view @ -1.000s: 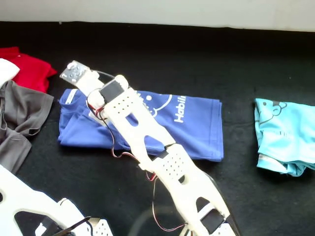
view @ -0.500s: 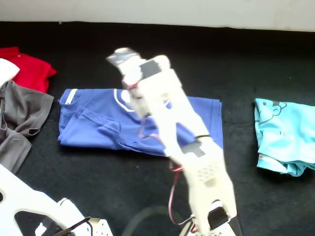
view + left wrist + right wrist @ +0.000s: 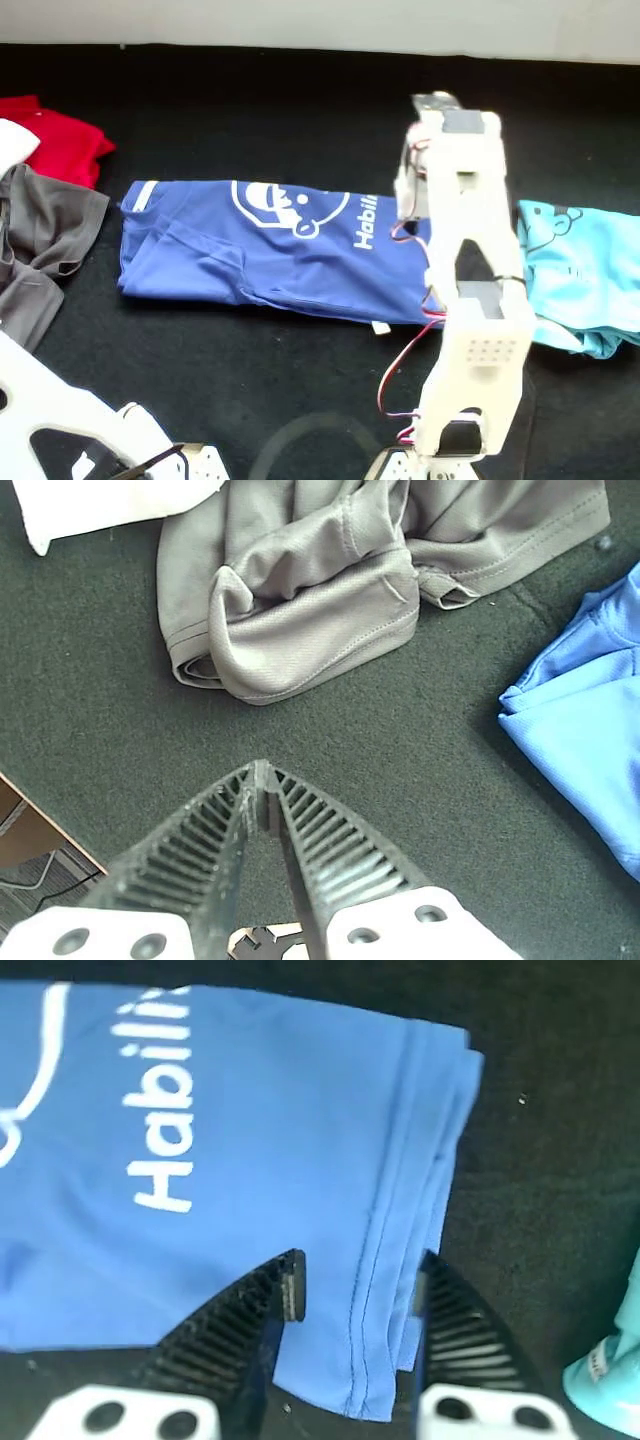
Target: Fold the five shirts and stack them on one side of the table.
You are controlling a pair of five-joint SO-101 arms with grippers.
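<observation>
here the blue shirt (image 3: 250, 1110) edge lies between the right jaws.

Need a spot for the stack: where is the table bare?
Bare table runs behind the blue shirt, from the red shirt to the light blue shirt; another strip lies in front of it. Crowded around the grey shirt.

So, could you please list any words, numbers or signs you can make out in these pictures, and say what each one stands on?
White lettering on the blue shirt: one word, cut off by the shirt's folded back edge in both views, so it cannot be read whole.
Pale marks on the cyan shirt: too small to read.
</observation>
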